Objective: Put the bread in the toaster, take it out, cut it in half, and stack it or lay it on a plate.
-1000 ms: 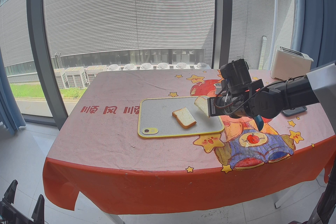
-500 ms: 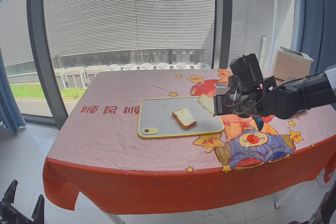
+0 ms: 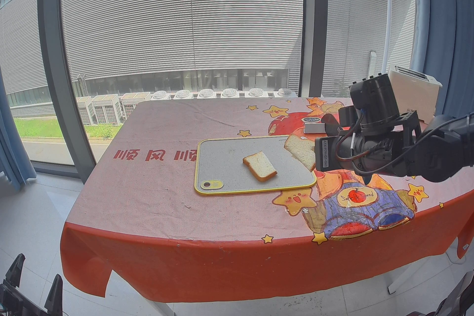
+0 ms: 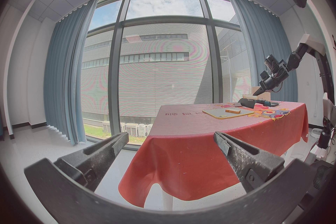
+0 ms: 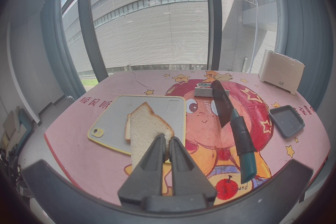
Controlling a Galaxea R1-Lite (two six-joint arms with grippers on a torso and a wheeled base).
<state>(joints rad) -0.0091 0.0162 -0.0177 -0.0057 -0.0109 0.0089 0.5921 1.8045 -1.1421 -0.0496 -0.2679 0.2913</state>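
My right gripper (image 3: 316, 154) is shut on a slice of white bread (image 3: 301, 150), held in the air over the right edge of the grey cutting board (image 3: 222, 169). The right wrist view shows the slice (image 5: 147, 128) pinched at its lower edge between the fingers (image 5: 155, 151). A second slice (image 3: 259, 166) lies flat on the board. At the table's far right corner stands the cream toaster (image 3: 412, 87), also in the right wrist view (image 5: 281, 70). My left gripper (image 4: 168, 144) hangs open and empty low beside the table, off its left side.
A knife (image 5: 234, 119) with a black blade and teal handle lies right of the board, its tip on a small rest (image 3: 312, 127). A dark square plate (image 5: 287, 120) sits near the table's right edge, in front of the toaster. The tablecloth (image 3: 148, 193) is bare left of the board.
My right gripper has carried the bread slice to the right and a little upward, from over the board towards the toaster side. The slice on the board and the left arm stayed put.
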